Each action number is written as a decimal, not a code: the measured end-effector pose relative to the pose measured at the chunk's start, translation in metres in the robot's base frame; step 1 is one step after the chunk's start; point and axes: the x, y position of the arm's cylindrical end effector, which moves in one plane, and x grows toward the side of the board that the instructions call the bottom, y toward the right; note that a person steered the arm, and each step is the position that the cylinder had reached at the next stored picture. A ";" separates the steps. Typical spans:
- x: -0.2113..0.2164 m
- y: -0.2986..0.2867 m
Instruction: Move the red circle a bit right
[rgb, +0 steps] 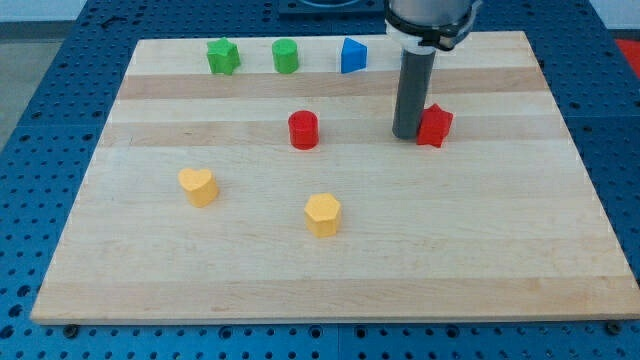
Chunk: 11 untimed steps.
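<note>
The red circle (303, 130) is a short red cylinder standing near the middle of the wooden board (330, 270). My tip (408, 136) is the lower end of a dark rod, well to the right of the red circle and right beside a red star block (435, 125), on that block's left side. The tip and the star look touching or nearly so.
A green star block (222, 56), a green cylinder and a blue block (352, 55) stand in a row along the view's top. A yellow heart block (198, 186) and a yellow hexagon block (323, 214) sit lower down.
</note>
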 end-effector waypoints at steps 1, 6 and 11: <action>-0.015 -0.015; -0.001 -0.188; -0.001 -0.136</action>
